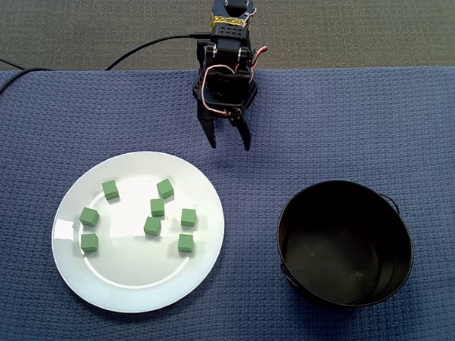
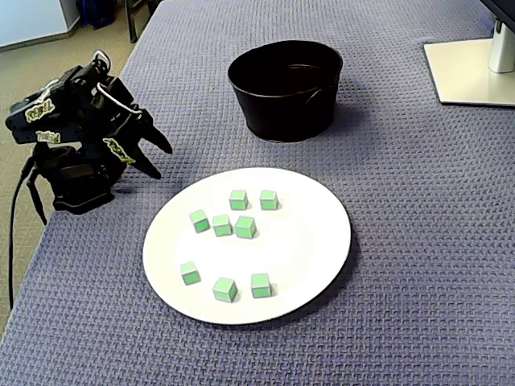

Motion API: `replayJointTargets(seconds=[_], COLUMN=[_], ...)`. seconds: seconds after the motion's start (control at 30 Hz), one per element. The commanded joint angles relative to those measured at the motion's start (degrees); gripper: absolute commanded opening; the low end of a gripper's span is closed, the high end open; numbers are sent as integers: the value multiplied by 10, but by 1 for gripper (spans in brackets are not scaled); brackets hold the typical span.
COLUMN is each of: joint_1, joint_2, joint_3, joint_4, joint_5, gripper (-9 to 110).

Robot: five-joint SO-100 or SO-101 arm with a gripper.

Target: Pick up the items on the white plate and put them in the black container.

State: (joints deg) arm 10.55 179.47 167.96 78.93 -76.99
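Observation:
Several small green cubes lie scattered on the white plate [image 1: 134, 284] [image 2: 314, 257] in both fixed views, for example one cube [image 1: 166, 189] [image 2: 269, 199] near the plate's edge closest to the container. The black container [image 1: 344, 245] [image 2: 286, 88] stands beside the plate and looks empty. My black gripper [image 1: 229, 144] [image 2: 156, 161] hangs open just above the blue cloth, beyond the plate's rim, with nothing between its fingers. It touches neither plate nor cubes.
A blue woven cloth [image 1: 407, 132] [image 2: 418, 241] covers the table. The arm's cable [image 1: 146, 44] runs off behind the arm's base. A monitor stand's white base [image 2: 471, 72] sits at the far corner in a fixed view.

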Motion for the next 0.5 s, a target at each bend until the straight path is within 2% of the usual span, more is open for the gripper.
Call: replayJointTargets(seconds=[0.0,0.3,0.47], joint_1=[40,158,185], joint_2=[-143,-555,-724], joint_3=[-61,-451,-574], joint_4=[-66,-87,-101], joint_5=[76,302,334], gripper=[27,33,28])
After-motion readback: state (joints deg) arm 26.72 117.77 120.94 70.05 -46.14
